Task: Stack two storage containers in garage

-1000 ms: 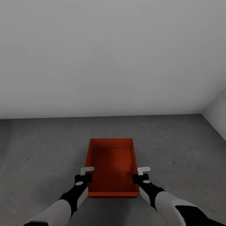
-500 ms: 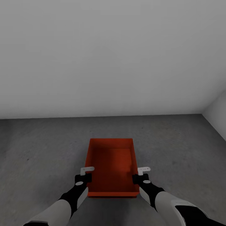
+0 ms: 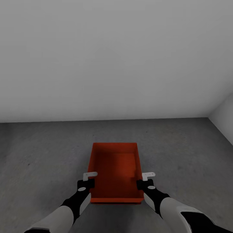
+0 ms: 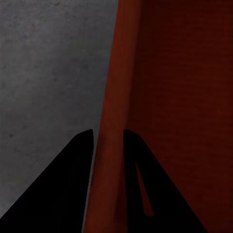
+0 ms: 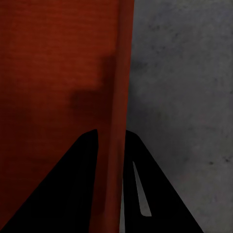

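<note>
Nothing has shifted: our left end effector point(image 3: 88, 180) and right end effector point(image 3: 146, 180) stay clamped on the container point(image 3: 115, 168) walls, floor point(image 3: 181, 152) below, release pending.

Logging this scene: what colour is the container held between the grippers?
Orange-red, plain; the container shows best in the head view.

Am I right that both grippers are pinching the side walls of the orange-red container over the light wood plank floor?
Not quite. The left gripper and right gripper each straddle a side wall of the orange-red container, but the floor under it is dark grey and concrete-like, not light wood planks. The head view shows this.
</note>
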Tool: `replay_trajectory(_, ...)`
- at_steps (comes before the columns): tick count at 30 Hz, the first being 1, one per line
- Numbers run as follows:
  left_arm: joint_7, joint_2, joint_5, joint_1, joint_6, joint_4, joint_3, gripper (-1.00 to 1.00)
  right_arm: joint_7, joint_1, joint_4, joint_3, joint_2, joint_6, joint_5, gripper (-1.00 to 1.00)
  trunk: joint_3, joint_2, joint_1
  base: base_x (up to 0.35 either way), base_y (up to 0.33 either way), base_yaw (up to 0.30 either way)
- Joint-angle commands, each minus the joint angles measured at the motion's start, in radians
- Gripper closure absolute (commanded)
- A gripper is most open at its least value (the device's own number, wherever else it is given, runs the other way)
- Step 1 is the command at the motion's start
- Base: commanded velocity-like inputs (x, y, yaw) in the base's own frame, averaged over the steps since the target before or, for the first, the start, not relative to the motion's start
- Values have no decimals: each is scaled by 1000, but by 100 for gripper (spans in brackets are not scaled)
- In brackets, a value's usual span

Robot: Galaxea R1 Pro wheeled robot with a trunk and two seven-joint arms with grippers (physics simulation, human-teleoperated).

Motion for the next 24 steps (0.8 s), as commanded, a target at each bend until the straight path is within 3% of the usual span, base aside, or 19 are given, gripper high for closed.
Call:
replay_trajectory(1, 34, 54, 5, 0, -4, 12, -20, 100, -22, -1, -62, -18, 0, -3, 9, 100, -1, 0, 0, 0, 0, 0)
replay_trajectory(2, 34, 54, 5, 0, -4, 12, -20, 100, -22, -1, -62, -18, 0, -3, 9, 100, -1, 0, 0, 0, 0, 0)
replay_trajectory(3, 34, 55, 5, 0, -4, 12, -20, 100, -22, -1, -62, -19, 0, -3, 9, -100, -1, 0, 0, 0, 0, 0)
replay_trajectory(4, 34, 55, 5, 0, -4, 12, -20, -100, -22, -1, -62, -18, 0, -3, 9, -100, -1, 0, 0, 0, 0, 0)
replay_trajectory(24, 37, 54, 9, 0, -4, 22, -20, -100, -20, -1, -62, -18, -1, -1, 15, -100, -1, 0, 0, 0, 0, 0)
